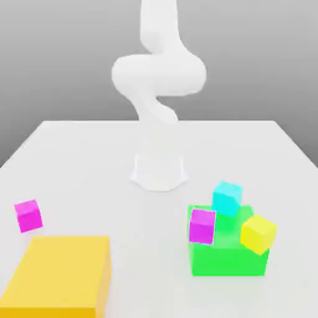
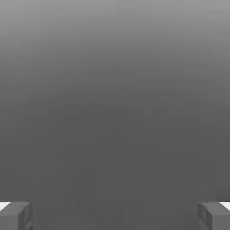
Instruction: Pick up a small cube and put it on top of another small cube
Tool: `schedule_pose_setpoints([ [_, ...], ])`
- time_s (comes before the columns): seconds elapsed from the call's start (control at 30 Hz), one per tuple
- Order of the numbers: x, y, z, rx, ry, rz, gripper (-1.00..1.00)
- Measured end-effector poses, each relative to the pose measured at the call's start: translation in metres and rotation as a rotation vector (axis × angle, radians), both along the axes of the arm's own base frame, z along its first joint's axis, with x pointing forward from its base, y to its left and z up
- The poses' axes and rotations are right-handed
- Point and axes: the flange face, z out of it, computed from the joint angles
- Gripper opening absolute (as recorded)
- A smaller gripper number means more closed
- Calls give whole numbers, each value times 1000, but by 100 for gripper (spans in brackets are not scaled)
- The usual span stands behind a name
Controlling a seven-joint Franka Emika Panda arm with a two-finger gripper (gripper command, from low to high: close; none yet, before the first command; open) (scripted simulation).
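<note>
I have the small cube (image 1: 28, 217), the bright pink one, by itself on the table (image 1: 146, 267), at about eight o'clock from the middle of the exterior view. The big yellow block (image 1: 62, 270) lies near it, at about five o'clock from the cube. Farther out, at roughly five o'clock from the middle, is the green block (image 1: 228, 262) with three more small cubes grouped at it: a cyan one (image 1: 226, 199) toward its twelve, a purpler magenta one (image 1: 202, 227) toward its nine, and a yellow one (image 1: 258, 235) toward its three, turned at an angle. From here they seem to rest on the block, though I can't be sure how firmly each one sits. The white arm (image 1: 158, 74) rises toward twelve o'clock.

In the hand view my gripper (image 2: 115, 216) has its fingers wide apart with nothing between them. I judge the step in hand to be the approach, with the pick still to do. Next I need to bring the hand over the pink cube, square the fingers to its faces and lower around it, minding the yellow block's edge. Which cube should receive it I can't tell.
</note>
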Motion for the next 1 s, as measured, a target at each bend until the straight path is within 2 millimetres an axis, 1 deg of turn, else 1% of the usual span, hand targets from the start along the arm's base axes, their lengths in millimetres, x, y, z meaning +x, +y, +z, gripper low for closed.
schedule_pose_setpoints([
  [0.07,21,-37,-45,59,69,-57,0],
  [0.13,35,-72,-91,112,132,-116,0],
  [0.2,41,-105,-137,159,193,-181,0],
  [0.3,37,-151,-207,220,283,-287,0],
  [0.37,25,-179,-252,255,340,-364,0],
  [0.47,-3,-217,-317,295,425,-488,0],
  [0.53,-29,-239,-356,314,480,-574,0],
  [0.57,-46,-251,-374,323,507,-625,0],
  [0.6,-68,-266,-392,333,531,-687,0],
  [0.67,-107,-284,-423,341,583,-788,0],
  [0.73,-144,-294,-450,337,637,-875,0],
  [0.77,-152,-295,-458,331,652,-894,0],
  [0.83,-157,-297,-470,322,662,-906,0],
  [1.0,-158,-299,-499,314,664,-909,0],
])
